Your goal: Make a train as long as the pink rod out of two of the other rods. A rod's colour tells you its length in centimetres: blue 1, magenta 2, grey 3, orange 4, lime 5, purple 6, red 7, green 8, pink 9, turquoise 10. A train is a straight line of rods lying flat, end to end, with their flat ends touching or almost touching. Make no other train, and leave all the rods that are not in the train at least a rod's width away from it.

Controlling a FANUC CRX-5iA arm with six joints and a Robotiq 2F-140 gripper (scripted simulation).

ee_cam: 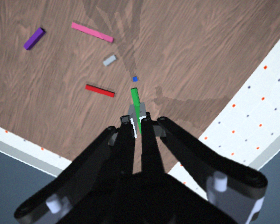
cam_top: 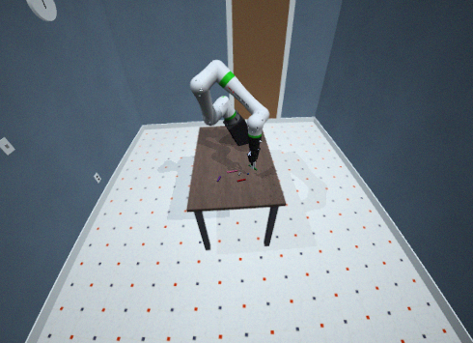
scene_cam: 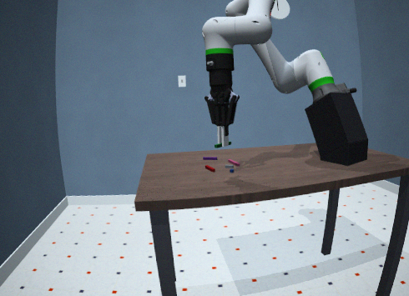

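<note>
My gripper (ee_cam: 138,110) (scene_cam: 223,143) (cam_top: 252,166) is shut on a green rod (ee_cam: 136,100) (scene_cam: 217,145) and holds it above the table (cam_top: 232,200) (scene_cam: 267,177). On the table lie a pink rod (ee_cam: 92,32) (scene_cam: 234,162) (cam_top: 232,171), a purple rod (ee_cam: 34,38) (scene_cam: 209,158) (cam_top: 218,179), a red rod (ee_cam: 100,90) (scene_cam: 209,168) (cam_top: 241,180), a small grey rod (ee_cam: 109,60) (scene_cam: 229,166) and a tiny blue rod (ee_cam: 135,78) (scene_cam: 231,171). In the wrist view the blue rod lies just past the green rod's far end.
The arm's black base (scene_cam: 338,128) (cam_top: 237,131) stands at the table's back edge. The table's edges (ee_cam: 31,145) run well clear of the rods, with the dotted floor (ee_cam: 251,100) beyond.
</note>
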